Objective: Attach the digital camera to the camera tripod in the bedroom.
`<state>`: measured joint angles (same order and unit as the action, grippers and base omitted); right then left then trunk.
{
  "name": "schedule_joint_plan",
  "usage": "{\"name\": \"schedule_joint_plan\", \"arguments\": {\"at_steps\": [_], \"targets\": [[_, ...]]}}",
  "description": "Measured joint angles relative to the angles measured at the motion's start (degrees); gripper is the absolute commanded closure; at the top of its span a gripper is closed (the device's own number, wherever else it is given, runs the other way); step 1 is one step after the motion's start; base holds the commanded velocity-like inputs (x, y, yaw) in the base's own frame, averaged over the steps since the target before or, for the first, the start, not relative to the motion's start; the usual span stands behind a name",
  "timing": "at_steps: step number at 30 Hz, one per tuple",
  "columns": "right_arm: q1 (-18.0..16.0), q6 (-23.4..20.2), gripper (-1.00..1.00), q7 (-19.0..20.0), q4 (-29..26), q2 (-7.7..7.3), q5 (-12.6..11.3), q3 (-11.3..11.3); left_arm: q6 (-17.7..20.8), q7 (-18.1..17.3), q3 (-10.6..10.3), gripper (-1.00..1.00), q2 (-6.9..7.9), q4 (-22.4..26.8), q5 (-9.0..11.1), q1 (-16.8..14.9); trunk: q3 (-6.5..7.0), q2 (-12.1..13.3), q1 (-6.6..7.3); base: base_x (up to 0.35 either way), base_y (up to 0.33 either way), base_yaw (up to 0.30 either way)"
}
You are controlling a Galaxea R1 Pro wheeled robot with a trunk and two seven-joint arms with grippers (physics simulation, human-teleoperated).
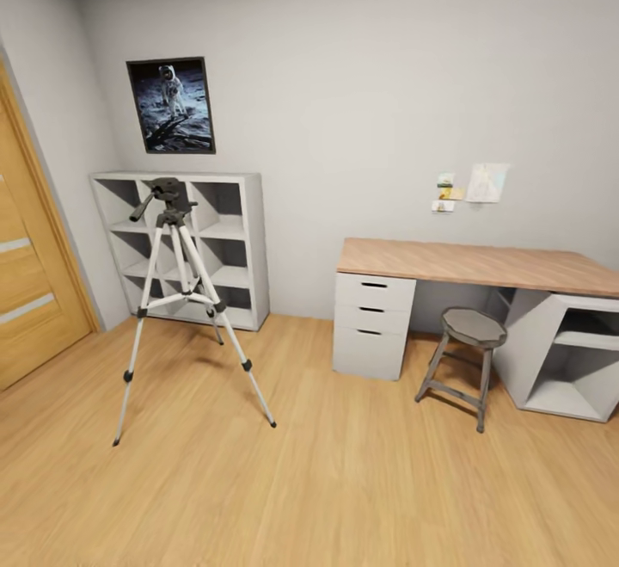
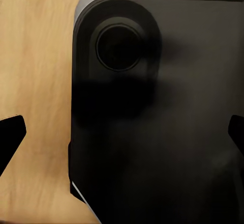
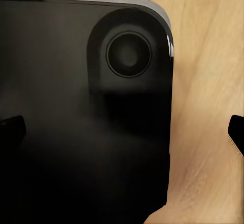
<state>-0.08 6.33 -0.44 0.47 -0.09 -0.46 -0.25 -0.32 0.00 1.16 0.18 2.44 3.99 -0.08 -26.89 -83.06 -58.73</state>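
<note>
1. Camera tripod (image 1: 183, 292): silver-grey metallic legs, matt black head.
2. Floor (image 1: 344, 481): light wood grain, smooth.
3. Desk (image 1: 481, 264): wood top, matt grey drawers.
4. Robot base (image 2: 168, 132): black, faintly glossy.

I find no legible text, label, brand, number or sign in any view. The poster (image 1: 171, 105) on the wall carries an astronaut picture with no readable caption. The small paper notes (image 1: 471, 186) pinned above the table (image 1: 481, 262) are too small and blurred to read.
</note>
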Motion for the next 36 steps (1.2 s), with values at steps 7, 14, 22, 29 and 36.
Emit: {"name": "schedule_joint_plan", "arguments": {"at_steps": [7, 14, 22, 29, 36], "targets": [[0.0, 0.0, -1.00, 0.0, 0.0, 0.00, 0.0, 0.0, 0.0, 0.0, 0.0, -1.00, 0.00, 0.0, 0.1, 0.0, 0.00, 0.0, 0.00, 0.000, 0.000, 0.275], [0.0, 0.0, -1.00, 0.0, 0.0, 0.00, 0.0, 0.0, 0.0, 0.0, 0.0, -1.00, 0.00, 0.0, 0.1, 0.0, 0.00, 0.0, 0.00, 0.000, 0.000, 0.275], [0.0, 0.0, -1.00, 0.0, 0.0, 0.00, 0.0, 0.0, 0.0, 0.0, 0.1, -1.00, 0.00, 0.0, 0.1, 0.0, 0.00, 0.0, 0.00, 0.000, 0.000, 0.275], [0.0, 0.0, -1.00, 0.0, 0.0, -0.02, 0.0, 0.0, 0.0, 0.0, 0.4, -1.00, 0.03, 0.0, 0.1, 0.0, 0.00, 0.0, 0.00, 0.000, 0.000, 0.275], [0.0, 0.0, -1.00, 0.0, 0.0, -0.03, 0.0, 0.0, 0.0, 0.0, 0.4, -1.00, 0.06, 0.0, 0.1, 0.0, 0.00, 0.0, 0.00, 0.000, 0.000, 0.275]]}}
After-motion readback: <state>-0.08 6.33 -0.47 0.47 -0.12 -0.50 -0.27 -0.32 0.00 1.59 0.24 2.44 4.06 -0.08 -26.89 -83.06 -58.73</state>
